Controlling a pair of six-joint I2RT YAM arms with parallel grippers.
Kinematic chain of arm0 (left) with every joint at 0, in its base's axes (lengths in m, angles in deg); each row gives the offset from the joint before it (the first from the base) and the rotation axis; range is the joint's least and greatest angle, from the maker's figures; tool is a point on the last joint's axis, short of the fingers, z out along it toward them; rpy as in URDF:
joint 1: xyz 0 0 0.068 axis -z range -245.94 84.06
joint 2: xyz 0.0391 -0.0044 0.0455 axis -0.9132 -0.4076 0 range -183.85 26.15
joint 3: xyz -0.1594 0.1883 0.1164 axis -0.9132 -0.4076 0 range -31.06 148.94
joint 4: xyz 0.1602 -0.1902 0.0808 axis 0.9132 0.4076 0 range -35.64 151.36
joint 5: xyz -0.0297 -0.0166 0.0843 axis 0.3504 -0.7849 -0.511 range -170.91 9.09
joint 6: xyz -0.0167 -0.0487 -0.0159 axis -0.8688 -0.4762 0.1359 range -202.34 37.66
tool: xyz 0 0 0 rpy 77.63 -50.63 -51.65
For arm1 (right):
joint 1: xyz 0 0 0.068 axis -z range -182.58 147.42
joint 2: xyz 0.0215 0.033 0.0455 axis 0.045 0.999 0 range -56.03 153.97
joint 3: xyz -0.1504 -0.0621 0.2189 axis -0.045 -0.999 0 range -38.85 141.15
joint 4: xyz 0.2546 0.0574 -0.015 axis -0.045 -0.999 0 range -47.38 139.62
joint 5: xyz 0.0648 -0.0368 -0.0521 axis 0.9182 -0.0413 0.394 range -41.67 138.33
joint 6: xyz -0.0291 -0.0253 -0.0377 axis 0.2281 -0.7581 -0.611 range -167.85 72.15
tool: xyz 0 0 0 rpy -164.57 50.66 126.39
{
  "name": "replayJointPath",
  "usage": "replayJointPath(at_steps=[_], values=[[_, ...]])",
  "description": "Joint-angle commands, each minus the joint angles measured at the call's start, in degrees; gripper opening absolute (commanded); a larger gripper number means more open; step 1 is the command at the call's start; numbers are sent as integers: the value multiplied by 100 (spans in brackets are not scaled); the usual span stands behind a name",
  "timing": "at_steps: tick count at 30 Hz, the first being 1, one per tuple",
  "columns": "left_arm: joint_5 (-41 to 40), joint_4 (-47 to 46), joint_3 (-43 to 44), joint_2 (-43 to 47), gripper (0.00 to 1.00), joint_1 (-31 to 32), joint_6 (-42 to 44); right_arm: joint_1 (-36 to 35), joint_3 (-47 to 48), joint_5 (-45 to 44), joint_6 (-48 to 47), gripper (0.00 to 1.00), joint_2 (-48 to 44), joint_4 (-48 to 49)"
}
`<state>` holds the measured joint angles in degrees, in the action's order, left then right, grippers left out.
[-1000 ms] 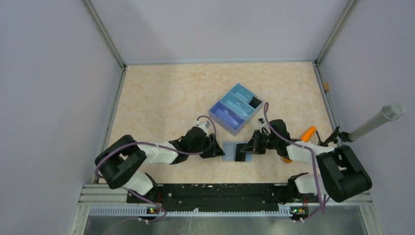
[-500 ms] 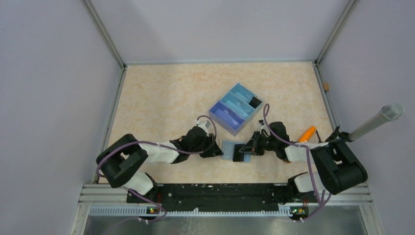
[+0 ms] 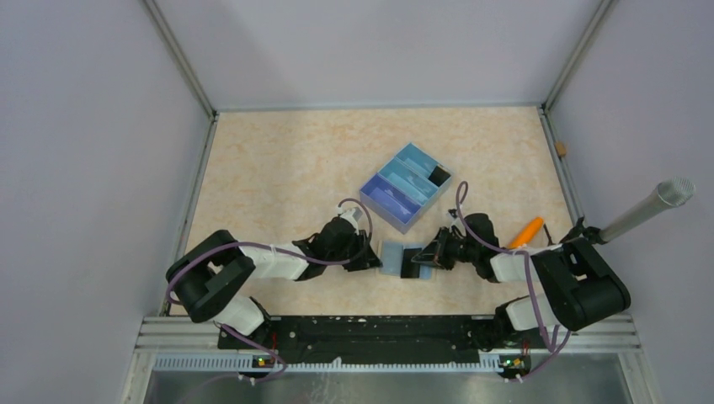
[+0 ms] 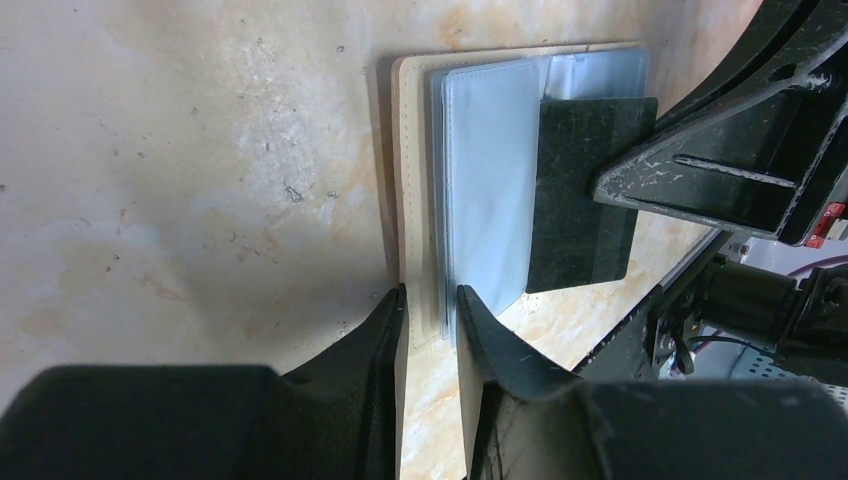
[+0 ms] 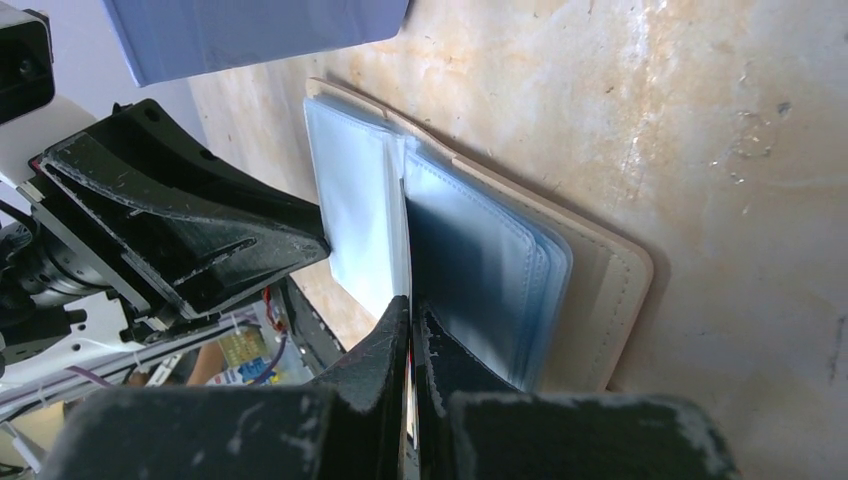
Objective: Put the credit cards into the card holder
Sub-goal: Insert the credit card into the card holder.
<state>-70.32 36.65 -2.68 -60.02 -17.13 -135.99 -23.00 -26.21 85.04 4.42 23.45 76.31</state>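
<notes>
The beige card holder (image 3: 390,255) lies open on the table, with pale blue plastic sleeves (image 4: 490,180) fanned out inside it. My left gripper (image 3: 372,257) holds the holder's left edge. In the left wrist view the gripper (image 4: 430,295) has the beige cover (image 4: 415,150) between its narrowly parted fingers. My right gripper (image 3: 428,255) is shut on a thin black card (image 4: 585,190) and holds it over the holder's right half. In the right wrist view the gripper (image 5: 412,310) sits against the sleeves, and a dark shape (image 5: 470,270) shows through one of them. I see no loose light-blue card.
A blue three-compartment tray (image 3: 404,187) stands just behind the holder, with a black item (image 3: 439,175) in its right compartment. An orange object (image 3: 530,229) lies by the right forearm. A grey cylinder (image 3: 648,210) juts in from the right wall.
The right forearm has shifted a little and the black card sits slightly further left over the holder. The left arm and the holder have stayed put.
</notes>
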Motion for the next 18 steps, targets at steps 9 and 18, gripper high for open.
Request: replayJointPath(at_steps=[9, 18], values=[[-317, 431, 174, -189, 22, 23, 231, 60, 221, -373, 31, 0, -152, 54], [-443, 534, 190, -213, 20, 18, 258, 62, 173, -439, 141, 0, -134, 189]])
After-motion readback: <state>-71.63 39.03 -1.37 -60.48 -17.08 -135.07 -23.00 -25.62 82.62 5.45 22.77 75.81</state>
